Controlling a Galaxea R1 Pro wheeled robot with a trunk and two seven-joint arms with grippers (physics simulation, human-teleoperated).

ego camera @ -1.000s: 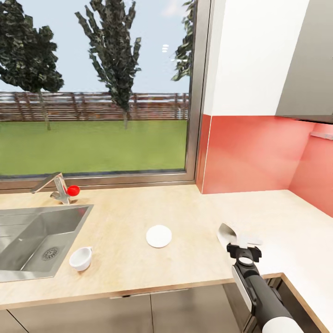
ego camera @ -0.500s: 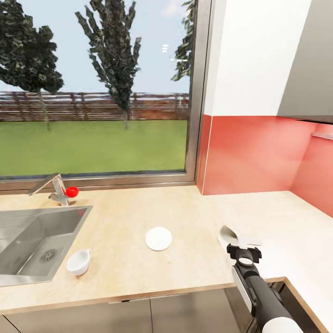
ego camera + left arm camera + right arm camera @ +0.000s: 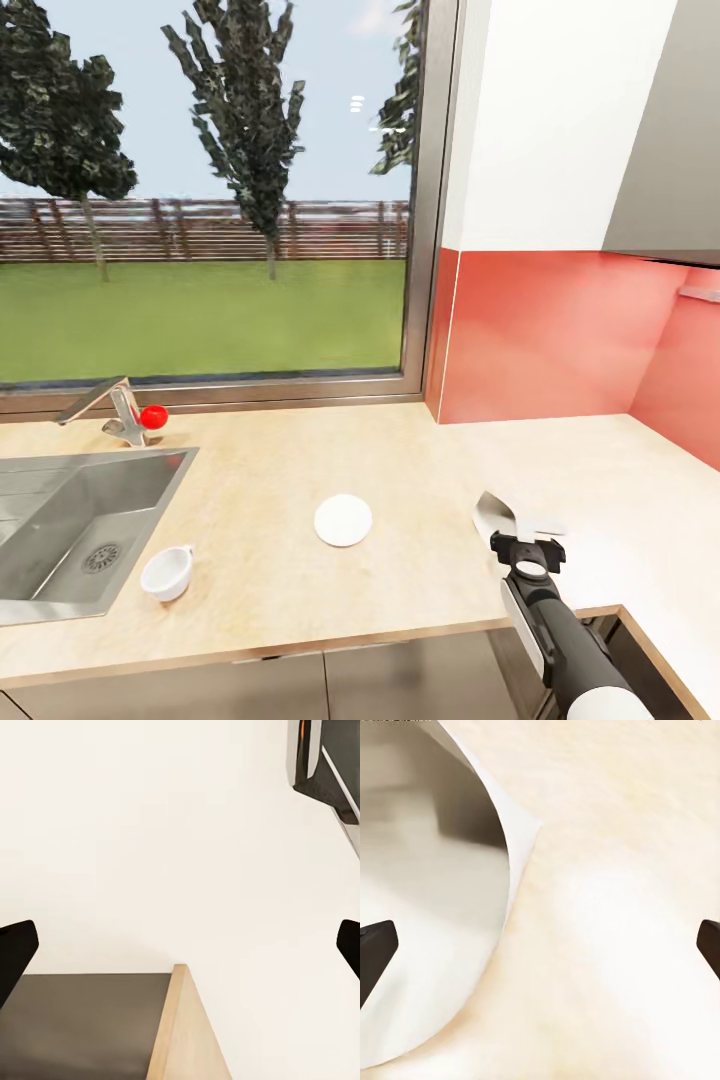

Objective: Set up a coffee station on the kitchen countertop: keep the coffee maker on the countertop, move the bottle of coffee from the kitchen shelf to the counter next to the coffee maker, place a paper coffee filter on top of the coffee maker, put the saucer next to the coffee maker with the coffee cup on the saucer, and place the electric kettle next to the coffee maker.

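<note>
head: saucer, coffee cup apart | right wrist: right tool spread, paper coffee filter beside | left tool spread

Your sink runs off the head view's left edge. In the right wrist view the paper coffee filter is cut by the frame, and only the fingertips of the right gripper poke in at the edges. The left gripper likewise shows just dark fingertips; whatever dark object sits in that view's corner is too cropped to identify.
</note>
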